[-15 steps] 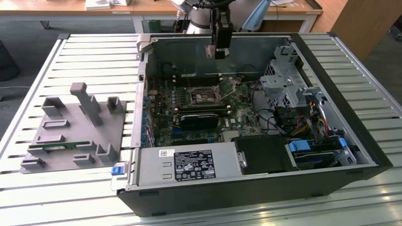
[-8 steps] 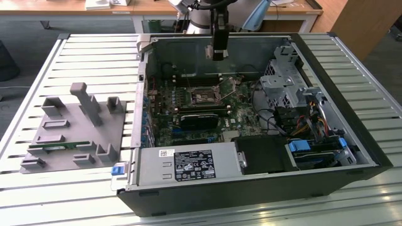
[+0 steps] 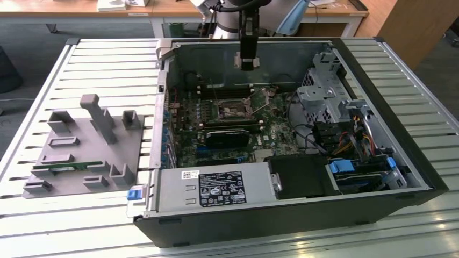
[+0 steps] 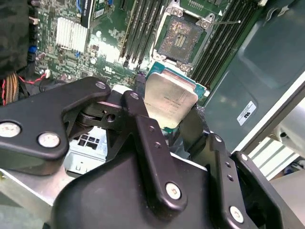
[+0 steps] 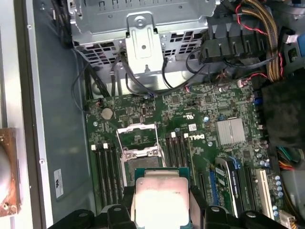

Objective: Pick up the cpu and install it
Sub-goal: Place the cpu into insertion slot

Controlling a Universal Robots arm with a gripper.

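Claw: black two-fingered gripper (image 4: 167,114), pinched on the chip's opposite edges and holding it.
Cpu: flat square silver-topped cpu with a thin green edge (image 4: 170,95), held clear above the green motherboard (image 5: 200,114).
Socket: square metal-framed socket (image 4: 180,40), uncovered and near the chip.
Setting: open black computer case (image 3: 287,215).

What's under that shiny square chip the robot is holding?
Under the cpu lies the green motherboard, with the open, empty socket nearby. The cpu's underside and the patch of board directly beneath are hidden.
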